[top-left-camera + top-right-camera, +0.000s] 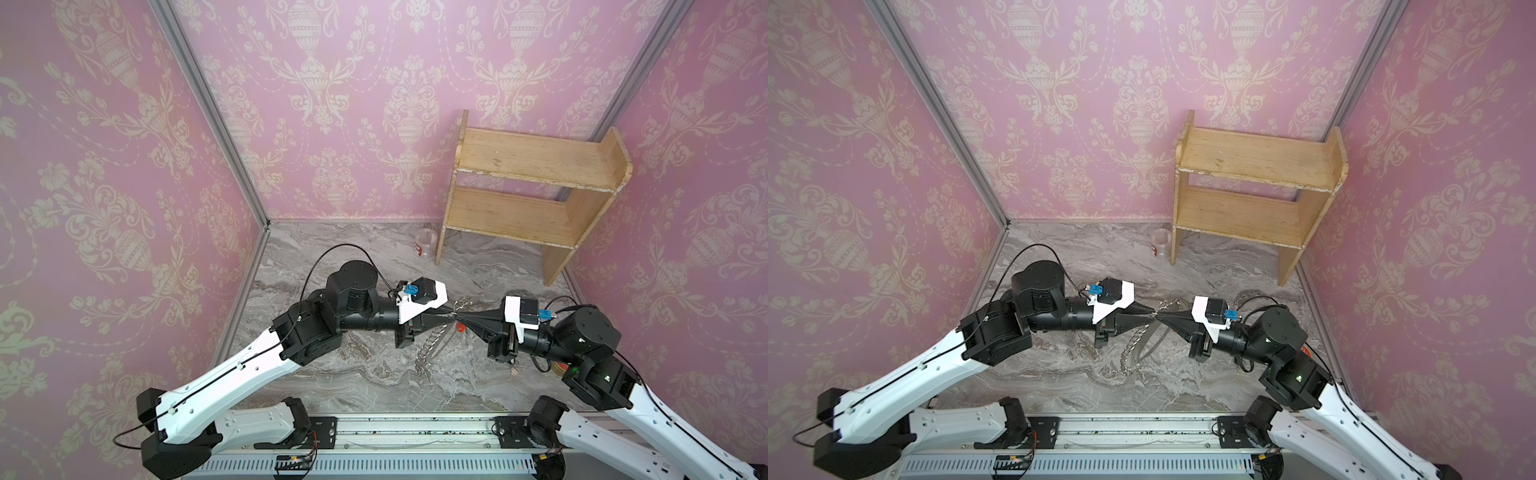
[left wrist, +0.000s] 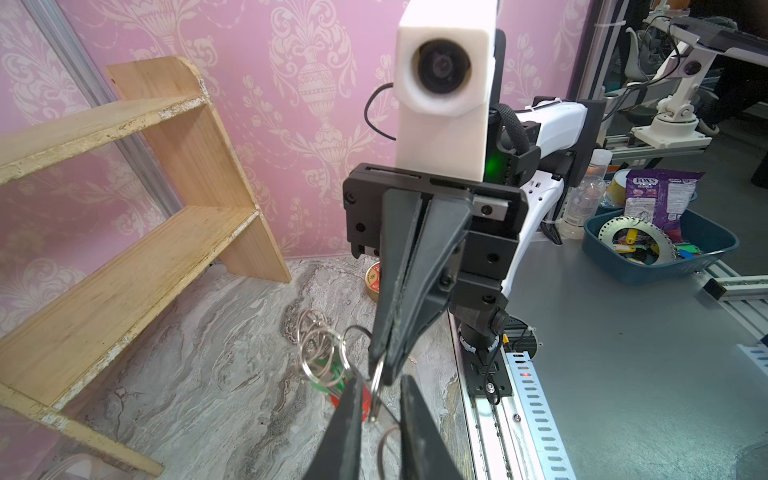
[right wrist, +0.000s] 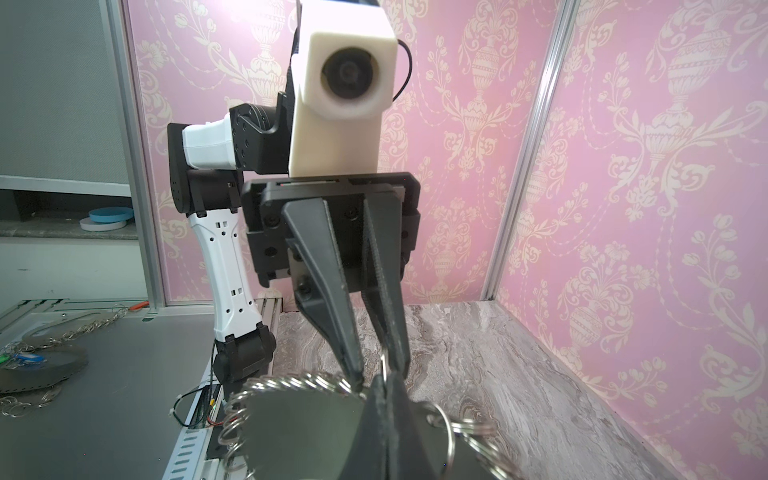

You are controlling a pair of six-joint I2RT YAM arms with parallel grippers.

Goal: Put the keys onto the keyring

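Right jaws pinch keyring [image 2: 376,392], left jaws seemingly parted, marble [image 1: 374,384] open

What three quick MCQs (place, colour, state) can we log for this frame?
1. Relative to the wooden shelf, the clear jar stands: A) on its top board; B) beside its foot; C) in its lower bay.
2. The key tags beside the right hand are: A) purple and orange; B) all black; C) green and red.
3. The right hand is: A) shut on the keyring; B) wide open; C) shut on the jar.
Key: 1 B, both top views show it by the shelf's leg; 2 C, both colours show in the left wrist view; 3 A, its jaws meet on the ring.
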